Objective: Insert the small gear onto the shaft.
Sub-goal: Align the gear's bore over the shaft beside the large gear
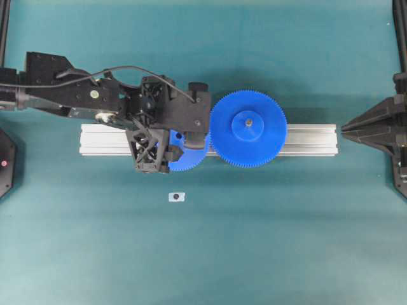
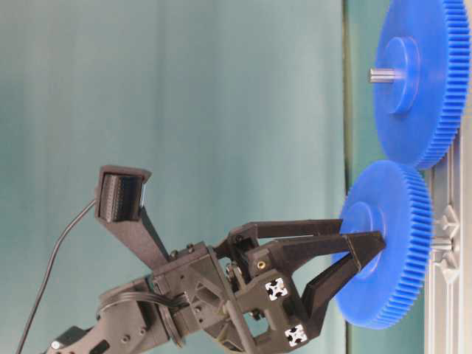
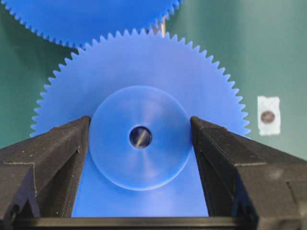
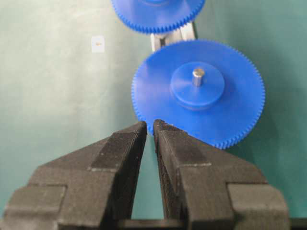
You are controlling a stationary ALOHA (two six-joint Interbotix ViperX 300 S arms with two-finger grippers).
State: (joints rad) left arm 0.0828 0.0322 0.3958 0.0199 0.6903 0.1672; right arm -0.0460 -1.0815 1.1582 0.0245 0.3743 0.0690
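The left claw [image 3: 141, 143] grips the raised hub of the small gear [image 3: 144, 86], whose centre hole shows the shaft [image 3: 140, 137] end, on the aluminium rail [image 1: 305, 140], teeth meeting the larger gear [image 1: 249, 129]. The right claw [image 4: 149, 125] is clenched, empty, above the desk [image 1: 203, 254].

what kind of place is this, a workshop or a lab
Most likely a robotics lab test bench, not a working shop. A plain teal mat covers the table, a lone aluminium rail carries two blue plastic gears, and black robot arms stand at either side.
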